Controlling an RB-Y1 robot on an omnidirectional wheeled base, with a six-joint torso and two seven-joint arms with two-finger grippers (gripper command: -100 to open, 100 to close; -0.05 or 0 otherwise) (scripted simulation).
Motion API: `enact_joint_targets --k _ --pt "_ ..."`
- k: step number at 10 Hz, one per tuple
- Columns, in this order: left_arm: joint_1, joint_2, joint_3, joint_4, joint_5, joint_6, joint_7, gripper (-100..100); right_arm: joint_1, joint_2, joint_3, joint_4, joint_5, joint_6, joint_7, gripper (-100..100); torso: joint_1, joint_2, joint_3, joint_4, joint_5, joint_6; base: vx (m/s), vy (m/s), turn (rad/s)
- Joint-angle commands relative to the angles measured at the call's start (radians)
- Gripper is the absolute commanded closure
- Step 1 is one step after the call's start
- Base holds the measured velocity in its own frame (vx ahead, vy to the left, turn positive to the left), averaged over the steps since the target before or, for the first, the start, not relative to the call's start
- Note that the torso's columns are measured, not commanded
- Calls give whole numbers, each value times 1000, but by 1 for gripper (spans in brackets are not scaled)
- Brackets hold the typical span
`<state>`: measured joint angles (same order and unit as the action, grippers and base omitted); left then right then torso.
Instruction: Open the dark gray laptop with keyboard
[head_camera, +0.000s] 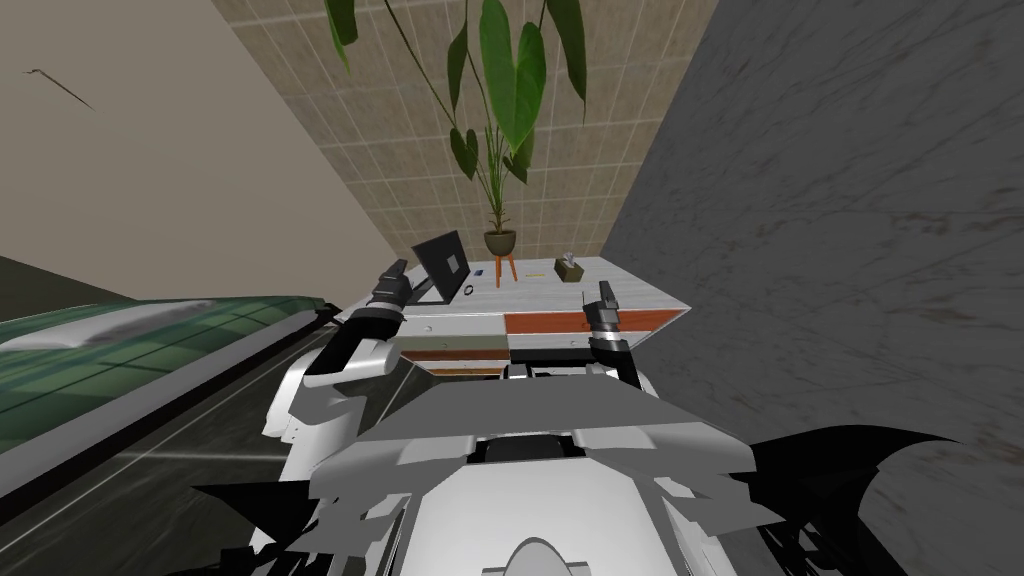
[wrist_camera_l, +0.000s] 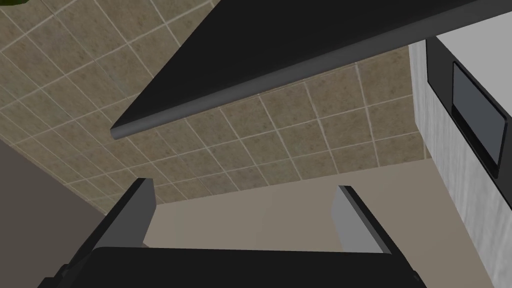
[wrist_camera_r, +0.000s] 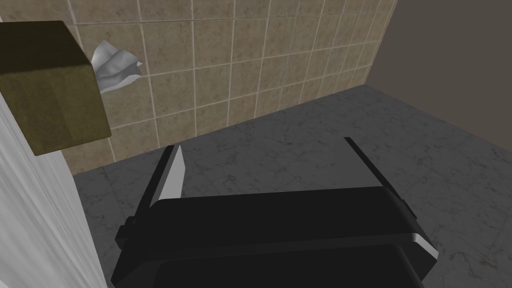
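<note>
The left end effector (wrist_camera_l: 245, 186), its fingers wide apart and empty, waits close to the half-open lid of the thin dark gray laptop (head_camera: 440, 265), which stands near the left edge of the white desk (head_camera: 540, 295). I think a careless push can slide it off. The olive-brown square box (wrist_camera_r: 50, 85) holds white tissue (wrist_camera_r: 117, 65). The right end effector (wrist_camera_r: 260, 144) is spread and empty.

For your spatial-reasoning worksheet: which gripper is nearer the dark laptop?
Left. The left gripper is right beside the laptop; the right gripper is farther along the desk, by the tissue box.

No legible text or labels
</note>
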<state>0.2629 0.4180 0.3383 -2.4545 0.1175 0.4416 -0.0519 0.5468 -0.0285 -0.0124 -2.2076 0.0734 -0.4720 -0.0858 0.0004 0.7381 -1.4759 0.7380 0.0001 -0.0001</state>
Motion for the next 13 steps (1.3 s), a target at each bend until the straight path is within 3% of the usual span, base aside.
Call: enact_joint_targets --k 1,4,13 --pt "-14 21 15 1 9 68 4 -100 0 0 0 0 0 0 0 0 0 0 0 0 0 0 4 -27 -22" --pt "-40 67 44 7 29 161 12 -100 0 0 0 0 0 0 0 0 0 0 0 0 0 0 5 -31 -28" --pt "-89 159 100 7 67 363 29 -100 0 0 0 0 0 0 0 0 -1 -2 -1 -1 0 1 6 -29 -22"
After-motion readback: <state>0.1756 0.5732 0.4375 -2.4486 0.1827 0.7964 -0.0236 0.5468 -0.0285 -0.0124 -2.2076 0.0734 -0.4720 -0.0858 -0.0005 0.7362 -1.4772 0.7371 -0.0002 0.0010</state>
